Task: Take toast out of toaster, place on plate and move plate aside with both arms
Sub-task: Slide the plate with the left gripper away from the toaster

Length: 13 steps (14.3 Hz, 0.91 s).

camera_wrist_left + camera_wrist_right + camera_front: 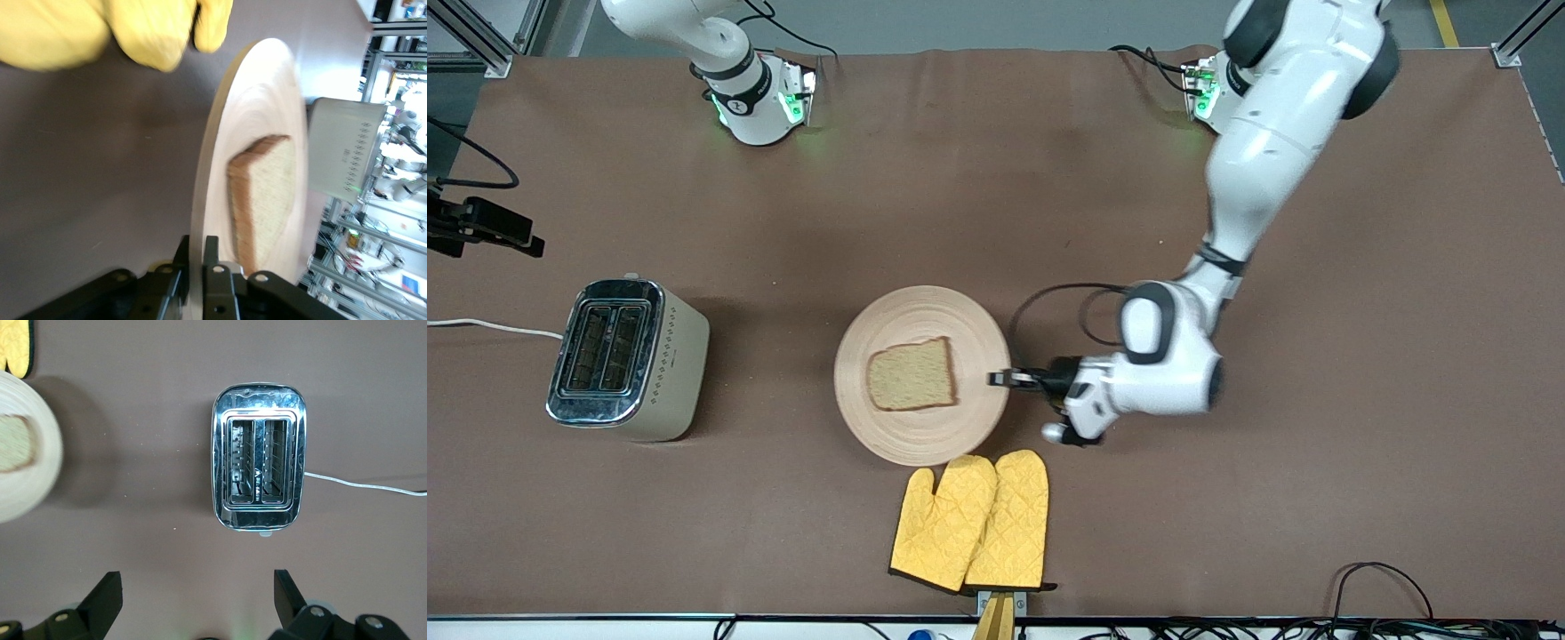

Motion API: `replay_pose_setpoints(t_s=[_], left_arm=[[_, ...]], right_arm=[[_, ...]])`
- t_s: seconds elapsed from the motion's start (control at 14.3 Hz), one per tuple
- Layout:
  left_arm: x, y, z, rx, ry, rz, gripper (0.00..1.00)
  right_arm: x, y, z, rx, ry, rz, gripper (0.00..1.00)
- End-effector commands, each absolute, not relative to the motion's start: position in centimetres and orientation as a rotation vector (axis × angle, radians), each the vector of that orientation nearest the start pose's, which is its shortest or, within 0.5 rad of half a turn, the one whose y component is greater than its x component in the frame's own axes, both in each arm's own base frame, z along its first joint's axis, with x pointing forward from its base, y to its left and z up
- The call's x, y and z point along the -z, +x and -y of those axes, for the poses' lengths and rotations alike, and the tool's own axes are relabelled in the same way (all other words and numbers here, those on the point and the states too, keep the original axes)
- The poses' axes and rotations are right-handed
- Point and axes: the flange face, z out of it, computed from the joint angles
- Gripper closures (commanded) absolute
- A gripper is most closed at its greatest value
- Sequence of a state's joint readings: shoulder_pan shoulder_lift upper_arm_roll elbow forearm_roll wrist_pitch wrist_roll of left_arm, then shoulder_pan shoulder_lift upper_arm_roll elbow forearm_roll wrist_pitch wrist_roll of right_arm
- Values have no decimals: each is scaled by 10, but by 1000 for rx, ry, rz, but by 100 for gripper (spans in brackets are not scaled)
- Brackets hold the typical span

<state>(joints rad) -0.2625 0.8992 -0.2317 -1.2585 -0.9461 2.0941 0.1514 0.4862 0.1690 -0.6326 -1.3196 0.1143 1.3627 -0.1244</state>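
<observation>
The toast (911, 375) lies flat on the round pale wooden plate (911, 436) in the middle of the table. My left gripper (1000, 380) is shut on the plate's rim at the side toward the left arm's end. In the left wrist view the fingers (212, 250) pinch the rim (212, 167) from both faces, and the toast (267, 193) lies just past them. My right gripper (197, 587) is open and empty, high over the table beside the toaster (259, 465). It shows at the left edge of the front view. The plate's edge (30, 487) with the toast (15, 443) shows in the right wrist view.
A silver and cream two-slot toaster (627, 360) stands toward the right arm's end, its slots empty and its cord running off the table. Two yellow oven mitts (974, 524) lie nearer to the front camera than the plate, clear of its rim.
</observation>
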Motion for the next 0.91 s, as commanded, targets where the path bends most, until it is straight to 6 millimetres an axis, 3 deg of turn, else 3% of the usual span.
replay_pose_setpoints(t_s=[0.0,0.21,0.28,0.49,0.7,0.84], left_arm=[[-271,694,242,258,2133,126,100],[-256,711,97,152,2033,242,100],[-247,709,62,141,2012,262,100],[-234,697,-21,133,2033,318,100],[-180,677,-105,74,2033,321,100],[-143,663,-144,59,2022,273,100]], right_arm=[[-660,552,36,-134,-3114,38,0],[-661,548,42,-123,-3123,42,0],[-662,550,40,-110,-3121,51,0],[-661,547,26,-107,-3125,84,0],[-655,531,30,-64,-3133,75,0],[-654,528,40,-54,-3132,44,0]])
